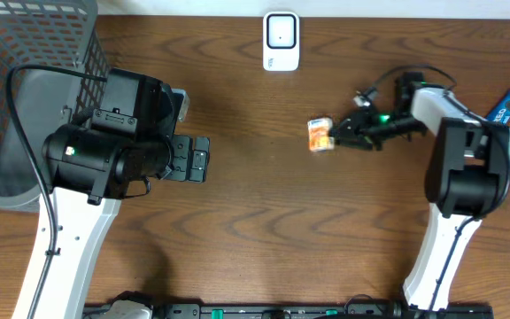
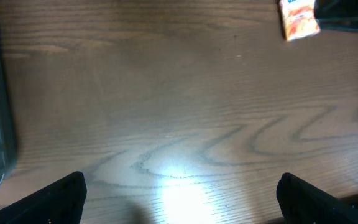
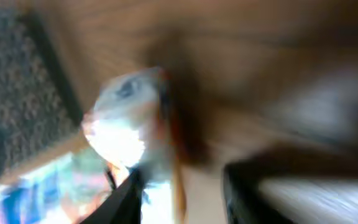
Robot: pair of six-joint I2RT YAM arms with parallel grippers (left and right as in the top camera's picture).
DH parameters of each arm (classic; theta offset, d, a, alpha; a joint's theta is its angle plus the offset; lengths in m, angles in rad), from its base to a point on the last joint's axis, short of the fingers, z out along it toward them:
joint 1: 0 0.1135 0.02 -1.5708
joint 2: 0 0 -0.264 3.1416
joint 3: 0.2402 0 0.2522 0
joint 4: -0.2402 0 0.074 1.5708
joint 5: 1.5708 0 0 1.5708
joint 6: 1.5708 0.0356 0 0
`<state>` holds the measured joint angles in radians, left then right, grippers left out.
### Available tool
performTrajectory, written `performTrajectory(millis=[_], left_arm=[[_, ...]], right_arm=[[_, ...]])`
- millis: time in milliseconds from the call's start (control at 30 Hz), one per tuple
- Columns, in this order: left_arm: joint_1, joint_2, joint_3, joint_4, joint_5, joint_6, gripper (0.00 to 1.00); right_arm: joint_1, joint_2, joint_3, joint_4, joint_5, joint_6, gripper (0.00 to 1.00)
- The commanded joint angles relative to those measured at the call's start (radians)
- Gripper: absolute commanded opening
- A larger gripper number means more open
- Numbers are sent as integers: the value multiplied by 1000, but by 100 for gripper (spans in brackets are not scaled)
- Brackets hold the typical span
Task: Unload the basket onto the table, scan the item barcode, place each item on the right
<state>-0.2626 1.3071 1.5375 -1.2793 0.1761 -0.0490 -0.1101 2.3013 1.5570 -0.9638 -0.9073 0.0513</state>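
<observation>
Orange and white, the small snack packet (image 1: pixel 320 135) lies on the wooden table (image 1: pixel 264 221), right of centre and nearer the viewer than the white barcode scanner (image 1: pixel 281 41), which stands by the far edge, well apart from it. The right gripper (image 1: pixel 337 133) reaches in from the right to the packet's right edge, but its wrist view is blurred, so I cannot tell whether its fingers grip the packet or stand loose beside it. Well to the left, the left gripper (image 1: pixel 197 159) hovers over bare wood with its fingers spread wide, next to a grey mesh basket (image 1: pixel 25 53) — and a blue wrapper (image 1: pixel 508 108) lies at the table's right edge.
</observation>
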Motion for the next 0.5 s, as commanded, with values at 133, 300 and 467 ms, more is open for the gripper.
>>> performTrajectory(millis=[133, 300, 467], left_arm=[[5, 2, 9, -3, -13, -1, 98], [5, 2, 9, -3, -13, -1, 98], [5, 2, 9, -3, -13, -1, 98]], right_arm=[[-34, -113, 87, -96, 349, 15, 57], [14, -164, 87, -87, 321, 7, 78], [85, -161, 47, -36, 288, -6, 77]])
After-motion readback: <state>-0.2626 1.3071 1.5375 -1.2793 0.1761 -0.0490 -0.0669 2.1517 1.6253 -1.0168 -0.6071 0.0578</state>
